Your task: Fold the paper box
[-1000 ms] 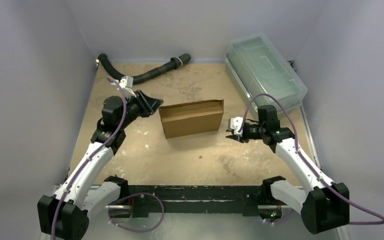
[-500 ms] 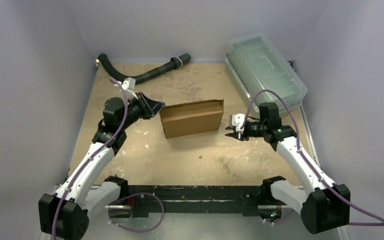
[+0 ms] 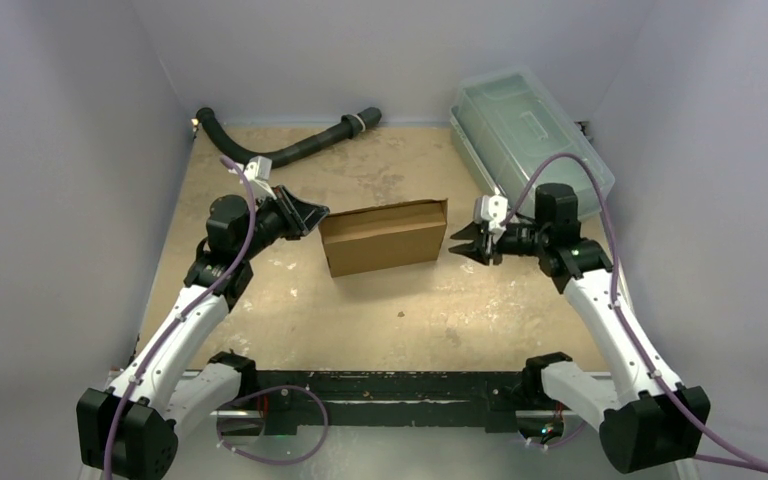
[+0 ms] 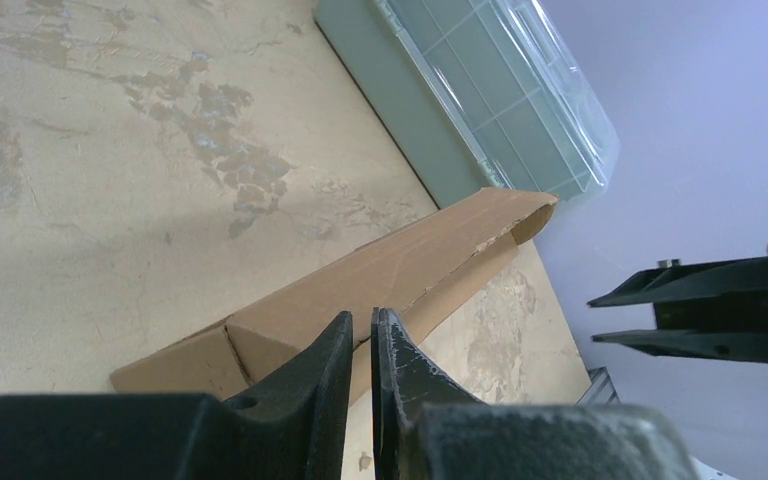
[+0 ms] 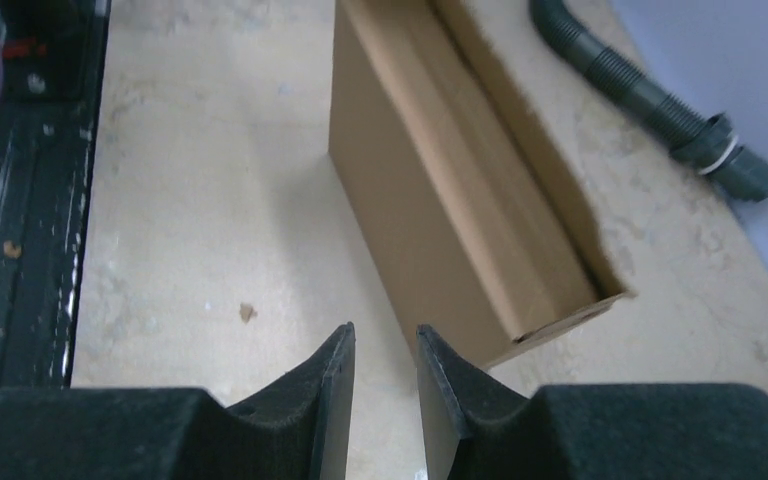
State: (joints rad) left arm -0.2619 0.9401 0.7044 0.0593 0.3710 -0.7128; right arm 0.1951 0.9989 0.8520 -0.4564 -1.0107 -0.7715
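The paper box (image 3: pixel 384 237) is plain brown cardboard, open at the top, standing on a long side mid-table. My left gripper (image 3: pixel 315 213) is at the box's left end, jaws almost together and pinching its edge. In the left wrist view its tips (image 4: pixel 363 325) sit at the edge of the box (image 4: pixel 380 275). My right gripper (image 3: pixel 457 243) is just off the box's right end, a little apart from it, jaws slightly open and empty. In the right wrist view the box (image 5: pixel 450 200) lies ahead of the gripper (image 5: pixel 385 335).
A clear greenish plastic bin (image 3: pixel 530 135) stands at the back right and shows in the left wrist view (image 4: pixel 500 90). A black corrugated hose (image 3: pixel 290 150) lies along the back left and shows in the right wrist view (image 5: pixel 650 100). Grey walls enclose the table.
My right gripper has moved away from the near edge and slightly right, rising level with the box's right end. The left gripper edged slightly toward the box. The box has not moved.
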